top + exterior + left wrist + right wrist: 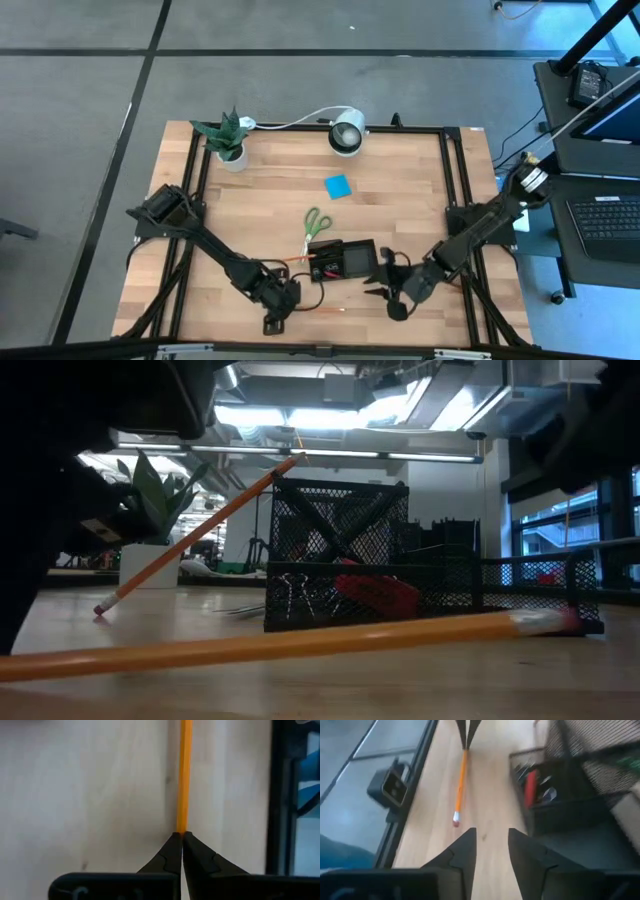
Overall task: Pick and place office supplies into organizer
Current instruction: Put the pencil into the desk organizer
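Note:
An orange pencil [461,780] is held just above the wooden table near its front edge, eraser end [455,817] pointing toward my right gripper. My left gripper [182,837] is shut on its other end. My right gripper [491,845] stands open just beyond the eraser, with nothing between its fingers. The black mesh organizer [345,260] sits behind both grippers with a red piece [375,592] and small clips inside. A second pencil [195,535] leans on the organizer's top rim, its eraser on the table. Green-handled scissors [316,222] and a blue sticky-note pad [337,186] lie farther back. My left gripper pinches the pencil's end opposite the eraser [182,827] between its two fingertips. The fingers slant down from the table's left and lie in line with the pencil. The pencil stretches low along the table toward the right, its eraser end [545,622] above the wood.
A potted plant [228,140] and a white round lamp [347,133] stand at the table's far edge. A black frame [455,200] runs along the table's sides. Bare wood shows in the middle between the sticky-note pad and the far edge.

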Controlling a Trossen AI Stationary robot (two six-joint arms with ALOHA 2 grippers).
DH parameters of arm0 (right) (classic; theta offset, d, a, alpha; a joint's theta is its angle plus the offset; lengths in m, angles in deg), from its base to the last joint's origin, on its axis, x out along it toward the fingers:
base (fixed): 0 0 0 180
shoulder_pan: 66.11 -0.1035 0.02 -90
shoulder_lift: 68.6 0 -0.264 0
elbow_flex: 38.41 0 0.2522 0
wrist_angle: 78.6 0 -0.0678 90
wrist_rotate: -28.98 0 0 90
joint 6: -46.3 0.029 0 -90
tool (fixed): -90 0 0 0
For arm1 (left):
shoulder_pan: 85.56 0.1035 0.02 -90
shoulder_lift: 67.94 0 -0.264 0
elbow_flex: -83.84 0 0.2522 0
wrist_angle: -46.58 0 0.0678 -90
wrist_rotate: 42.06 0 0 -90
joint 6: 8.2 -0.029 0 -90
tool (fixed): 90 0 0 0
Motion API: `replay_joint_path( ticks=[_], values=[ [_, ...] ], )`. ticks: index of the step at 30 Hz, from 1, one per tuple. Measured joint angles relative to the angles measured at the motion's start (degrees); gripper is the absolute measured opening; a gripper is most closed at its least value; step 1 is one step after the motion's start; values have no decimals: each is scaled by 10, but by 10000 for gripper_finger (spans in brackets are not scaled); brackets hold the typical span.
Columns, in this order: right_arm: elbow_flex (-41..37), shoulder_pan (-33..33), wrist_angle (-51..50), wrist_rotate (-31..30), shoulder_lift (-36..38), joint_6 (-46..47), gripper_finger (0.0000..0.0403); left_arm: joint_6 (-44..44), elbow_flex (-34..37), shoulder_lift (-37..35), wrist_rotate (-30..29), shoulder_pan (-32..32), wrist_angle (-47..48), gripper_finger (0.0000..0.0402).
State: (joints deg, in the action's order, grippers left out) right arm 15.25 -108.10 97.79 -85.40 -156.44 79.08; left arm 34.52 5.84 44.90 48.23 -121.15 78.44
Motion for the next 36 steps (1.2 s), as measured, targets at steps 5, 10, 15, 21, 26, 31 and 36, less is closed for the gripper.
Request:
replay_joint_path(
  ticks=[5, 10, 15, 21, 26, 31, 36],
  values=[
    [0, -26, 77, 0, -73, 29, 96, 2, -17, 9, -23, 1, -10, 3],
    [1, -39, 201, 0, -146, 29, 94, 5, -21, 11, -32, 2, -10, 3],
    [39, -37, 219, -1, -209, 30, 94, 7, -21, 11, -41, 2, -11, 3],
    [63, -35, 220, -1, -235, 31, 94, 10, -22, 11, -40, 1, -11, 3],
    [62, -35, 218, -1, -231, 45, 94, 10, -22, 11, -37, 1, -11, 3],
    [61, -35, 218, 0, -231, 45, 96, 10, -22, 11, -36, 1, -11, 3],
    [61, -35, 225, 1, -231, 44, 127, 10, -21, 11, -36, 1, -11, 3]
  ],
)
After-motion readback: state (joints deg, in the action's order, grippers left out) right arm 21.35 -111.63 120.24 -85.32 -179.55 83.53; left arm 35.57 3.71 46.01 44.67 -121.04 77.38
